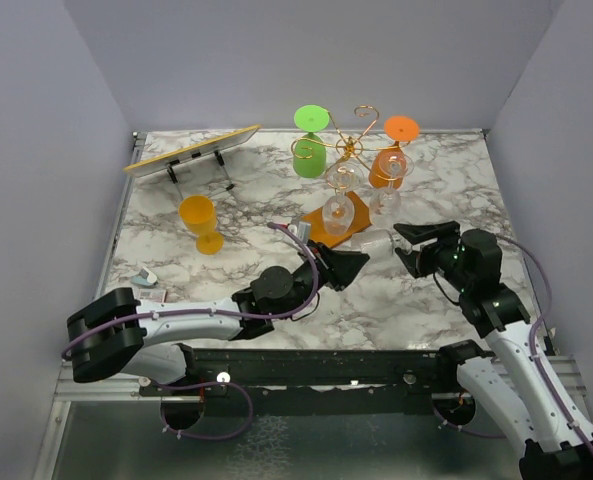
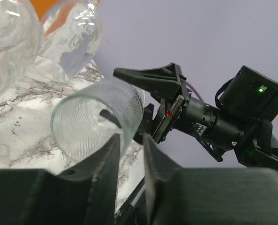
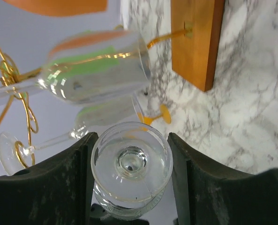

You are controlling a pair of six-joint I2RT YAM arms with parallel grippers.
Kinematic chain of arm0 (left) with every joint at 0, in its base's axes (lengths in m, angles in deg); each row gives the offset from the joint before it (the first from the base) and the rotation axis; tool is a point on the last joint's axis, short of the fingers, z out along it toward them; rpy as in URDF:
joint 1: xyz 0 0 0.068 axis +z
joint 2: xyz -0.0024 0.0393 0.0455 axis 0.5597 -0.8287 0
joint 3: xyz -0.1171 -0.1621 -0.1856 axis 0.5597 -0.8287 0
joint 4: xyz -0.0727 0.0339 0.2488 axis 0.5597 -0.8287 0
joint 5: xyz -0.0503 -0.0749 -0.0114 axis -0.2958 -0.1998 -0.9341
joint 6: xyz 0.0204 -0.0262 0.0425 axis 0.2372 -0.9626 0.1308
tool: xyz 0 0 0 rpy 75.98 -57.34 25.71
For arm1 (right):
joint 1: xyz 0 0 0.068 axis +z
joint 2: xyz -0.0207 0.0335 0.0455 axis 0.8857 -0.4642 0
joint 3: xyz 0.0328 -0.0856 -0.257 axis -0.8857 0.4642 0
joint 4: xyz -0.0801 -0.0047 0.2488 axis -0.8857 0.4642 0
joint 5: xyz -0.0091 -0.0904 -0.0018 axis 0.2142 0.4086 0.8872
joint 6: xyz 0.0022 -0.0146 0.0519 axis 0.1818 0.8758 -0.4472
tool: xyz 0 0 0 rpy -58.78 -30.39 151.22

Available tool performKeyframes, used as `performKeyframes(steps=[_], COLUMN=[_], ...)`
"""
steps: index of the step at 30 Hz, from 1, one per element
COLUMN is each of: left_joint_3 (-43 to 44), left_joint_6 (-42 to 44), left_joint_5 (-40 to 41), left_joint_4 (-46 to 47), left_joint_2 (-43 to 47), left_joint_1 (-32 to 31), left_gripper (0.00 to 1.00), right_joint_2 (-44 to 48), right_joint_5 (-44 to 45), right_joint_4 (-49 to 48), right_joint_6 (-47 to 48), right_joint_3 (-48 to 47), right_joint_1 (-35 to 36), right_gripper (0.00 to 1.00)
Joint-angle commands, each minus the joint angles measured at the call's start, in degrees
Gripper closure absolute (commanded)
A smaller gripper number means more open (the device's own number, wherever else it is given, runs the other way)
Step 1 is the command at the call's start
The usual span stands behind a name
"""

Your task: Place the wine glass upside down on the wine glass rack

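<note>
On its side, close to the orange-brown base of the thin gold wire rack [image 1: 351,150] but not hung on it: clear wine glass [image 1: 376,242]. Right gripper [image 1: 397,243] clamped across it, both fingers touching the glass in the wrist view. Left gripper [image 1: 364,257] fingers nearly together at the open rim; cannot tell whether gripping. White marbled table [image 1: 246,190] beneath.

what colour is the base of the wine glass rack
Orange-brown, like wood: the wine glass rack base shows best in the right wrist view.
</note>
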Motion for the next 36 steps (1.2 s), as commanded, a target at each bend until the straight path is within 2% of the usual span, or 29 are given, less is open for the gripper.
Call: performKeyframes(steps=[1, 5, 10, 14, 20, 26, 32, 36], left_joint_3=[-1.55, -1.54, -2.91, -4.51, -3.11, 4.27, 8.07, 9.94], left_joint_6=[-1.38, -1.03, -0.86, -0.11, 5.43, 14.14, 20.85, 24.13], left_joint_5=[2.11, 1.71, 1.41, 1.20, -4.36, -11.45, -18.77, -22.65], left_joint_4=[2.76, 2.75, 2.75, 2.19, -3.10, -16.20, -19.75, -21.29], left_joint_2=[2.54, 3.03, 4.08, 5.64, 7.59, 7.93, 7.29, 6.32], left_joint_1=[-0.14, 0.00, 0.30, 0.55, 1.11, 1.66, 1.77, 1.72], left_gripper=[0.62, 0.42, 0.31, 0.20, 0.02, 0.01, 0.01, 0.01], right_joint_2=[0.05, 0.76, -0.25, -1.49, -1.76, -3.49, -1.76, -3.24], right_joint_5=[10.18, 12.86, 15.21, 17.26, 16.36, 11.16, 3.86, -3.24], right_joint_4=[1.25, 0.82, 1.88, 1.78, 2.24, 5.36, 7.00, 11.36], right_joint_6=[10.90, 14.13, 21.39, 32.15, 42.85, 53.84, 63.72, 70.21], right_joint_3=[-4.24, -5.02, -7.87, -10.48, -15.32, -21.97, -26.85, -31.35], right_joint_1=[-0.51, -0.51, -0.51, -0.51, -0.51, -0.51, -0.51, -0.51], right_gripper=[0.79, 0.85, 0.88, 0.89, 0.91, 0.91, 0.91, 0.91])
